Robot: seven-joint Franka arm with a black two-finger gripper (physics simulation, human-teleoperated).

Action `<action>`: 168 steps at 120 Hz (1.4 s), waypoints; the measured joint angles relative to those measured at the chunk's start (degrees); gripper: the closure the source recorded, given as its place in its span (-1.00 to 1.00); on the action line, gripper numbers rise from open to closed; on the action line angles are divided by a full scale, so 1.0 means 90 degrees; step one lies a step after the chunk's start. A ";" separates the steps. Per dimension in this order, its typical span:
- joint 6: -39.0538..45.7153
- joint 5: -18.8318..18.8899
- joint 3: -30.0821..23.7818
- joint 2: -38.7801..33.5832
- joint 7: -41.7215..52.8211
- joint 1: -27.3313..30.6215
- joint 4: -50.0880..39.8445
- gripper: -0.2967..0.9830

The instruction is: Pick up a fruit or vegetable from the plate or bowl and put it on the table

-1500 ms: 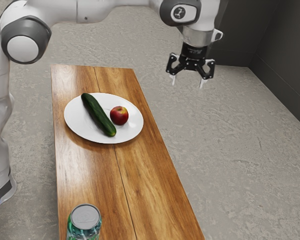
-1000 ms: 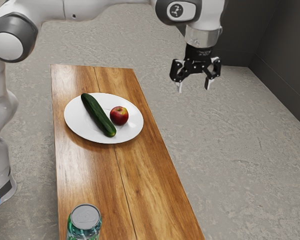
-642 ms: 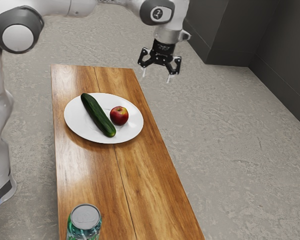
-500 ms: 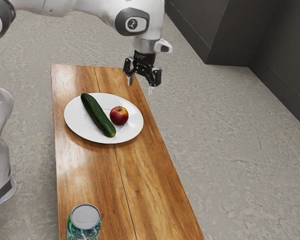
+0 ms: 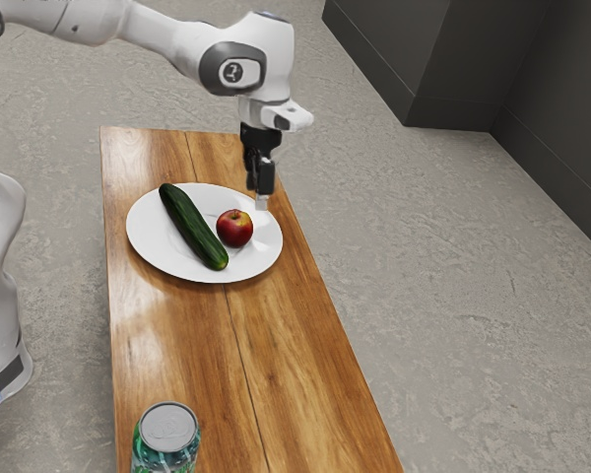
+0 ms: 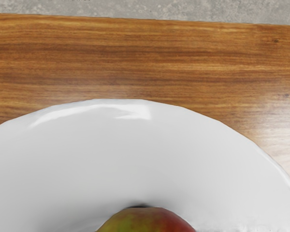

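Can [image 5: 167, 434] standing on table [image 5: 286, 365], well apart from jaws. Cucumber [image 5: 194, 229] lying on plate [image 5: 163, 246], farther from jaws than apple [image 5: 234, 229]. Apple resting on plate, below jaws. Gripper [image 5: 262, 201] hovering; cannot tell if jaws clenching or released.

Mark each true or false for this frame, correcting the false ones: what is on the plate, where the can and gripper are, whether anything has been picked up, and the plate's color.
1. The apple and cucumber are on the plate. True.
2. The can is off the plate. True.
3. The gripper is nearer the can than the apple. False: nearer the apple.
4. The gripper holds the cucumber. False: it lies on the plate.
5. The plate is white. True.
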 joint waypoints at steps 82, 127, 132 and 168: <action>0.0827 -0.0437 -0.0304 0.0428 0.2775 0.0202 -0.0418 -0.53; 0.1148 -0.0627 -0.0363 -0.0261 0.3362 0.0230 -0.1042 -0.52; 0.1159 -0.0631 -0.0363 -0.0297 0.3404 0.0231 -0.1073 -0.52; 0.1211 -0.0698 -0.0364 -0.0260 0.3629 0.0500 -0.1299 -0.52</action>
